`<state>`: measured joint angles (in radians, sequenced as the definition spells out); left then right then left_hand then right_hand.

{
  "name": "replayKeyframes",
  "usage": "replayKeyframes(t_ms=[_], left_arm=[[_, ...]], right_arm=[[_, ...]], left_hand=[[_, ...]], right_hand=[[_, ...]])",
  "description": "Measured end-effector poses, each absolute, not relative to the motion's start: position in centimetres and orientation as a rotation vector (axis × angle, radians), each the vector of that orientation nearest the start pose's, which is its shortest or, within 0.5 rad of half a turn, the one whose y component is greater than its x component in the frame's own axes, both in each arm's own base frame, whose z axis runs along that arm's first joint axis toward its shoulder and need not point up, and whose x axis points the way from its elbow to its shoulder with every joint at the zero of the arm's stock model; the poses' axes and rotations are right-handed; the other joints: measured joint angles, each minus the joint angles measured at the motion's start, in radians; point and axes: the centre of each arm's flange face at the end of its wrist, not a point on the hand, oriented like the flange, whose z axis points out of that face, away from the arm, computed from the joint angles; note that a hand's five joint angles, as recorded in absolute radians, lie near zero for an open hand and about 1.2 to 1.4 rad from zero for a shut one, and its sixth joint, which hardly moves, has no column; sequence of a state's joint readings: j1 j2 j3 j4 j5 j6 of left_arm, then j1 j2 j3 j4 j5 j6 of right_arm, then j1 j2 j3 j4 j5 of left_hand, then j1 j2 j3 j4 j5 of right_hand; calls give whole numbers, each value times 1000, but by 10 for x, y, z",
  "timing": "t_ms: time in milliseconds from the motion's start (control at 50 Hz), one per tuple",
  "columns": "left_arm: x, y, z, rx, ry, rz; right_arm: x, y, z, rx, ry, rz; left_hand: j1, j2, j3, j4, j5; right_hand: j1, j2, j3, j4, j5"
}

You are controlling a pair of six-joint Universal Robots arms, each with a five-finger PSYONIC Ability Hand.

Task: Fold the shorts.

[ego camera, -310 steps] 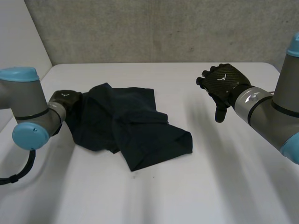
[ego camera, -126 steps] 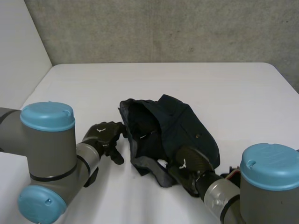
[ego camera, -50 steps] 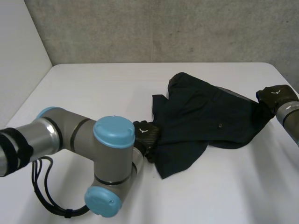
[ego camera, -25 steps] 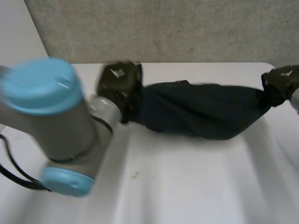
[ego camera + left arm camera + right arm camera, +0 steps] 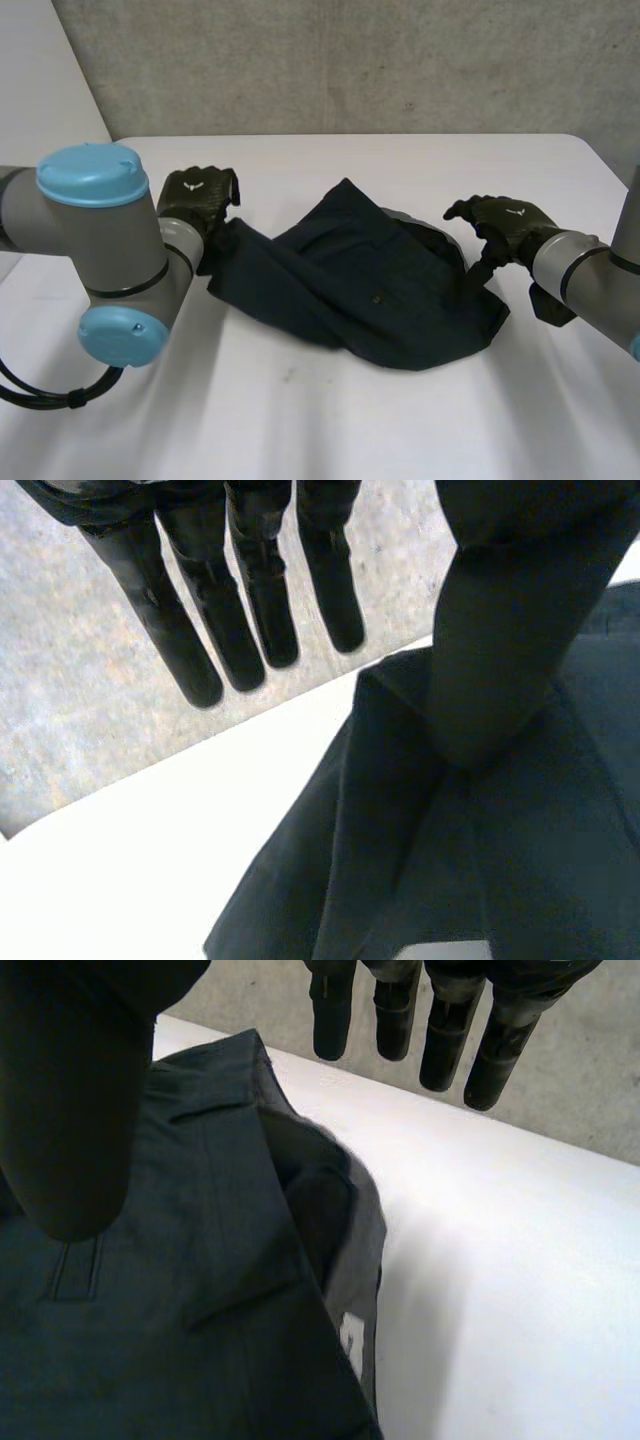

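Shorts (image 5: 350, 285): dark, rumpled, lying at the middle of the white table (image 5: 330, 430).
Left hand (image 5: 198, 196): at the shorts' 9 o'clock edge, fingers (image 5: 250, 610) straight, grasping nothing.
Right hand (image 5: 505, 222): at the 3 o'clock edge, palm down, fingers (image 5: 440, 1040) straight, likewise empty.

- Light is bright and diffuse. The white table (image 5: 330, 430) is the brightest surface I see, close to glare in my right wrist view.
- The grey wall (image 5: 350, 60) is evenly lit and dimmer than the table.
- The dark shorts (image 5: 370, 290) reflect little. Their folds show only faintly, and a soft shadow rims their near edge.
- My left hand (image 5: 250, 610) and right hand (image 5: 440, 1030) read near-black against the wall.
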<state>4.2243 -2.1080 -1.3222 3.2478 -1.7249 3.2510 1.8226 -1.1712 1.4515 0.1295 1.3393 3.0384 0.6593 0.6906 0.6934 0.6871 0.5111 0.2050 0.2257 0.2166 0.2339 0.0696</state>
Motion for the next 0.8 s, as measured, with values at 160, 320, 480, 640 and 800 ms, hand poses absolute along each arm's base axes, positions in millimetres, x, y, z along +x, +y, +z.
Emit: replayKeyframes(t_ms=[160, 320, 480, 640, 800], left_arm=[[-286, -285, 232, 579, 2392, -2164], [-271, -250, 259, 581, 2364, -2214], [-258, -223, 237, 626, 2458, -2070], [-242, -252, 220, 526, 2485, -1975], [-239, -279, 199, 510, 2525, -1909]], right_arm=[[234, -294, 247, -787, 2217, -1747], [231, -263, 270, -1248, 2119, -1896], [229, -245, 256, -1522, 2092, -1873], [248, -271, 243, -1336, 2107, -1807], [276, -299, 237, -1136, 2091, -1761]], left_hand=[[-167, -200, -194, -202, -207], [-170, -212, -207, -218, -221], [-180, -221, -219, -229, -233], [-180, -221, -219, -229, -233], [-180, -221, -219, -229, -233]], right_hand=[[0, -3, -6, 0, 0], [0, -3, -6, 0, 0], [0, -3, -6, 0, 0], [0, -3, -6, 0, 0], [0, -3, -6, 0, 0]])
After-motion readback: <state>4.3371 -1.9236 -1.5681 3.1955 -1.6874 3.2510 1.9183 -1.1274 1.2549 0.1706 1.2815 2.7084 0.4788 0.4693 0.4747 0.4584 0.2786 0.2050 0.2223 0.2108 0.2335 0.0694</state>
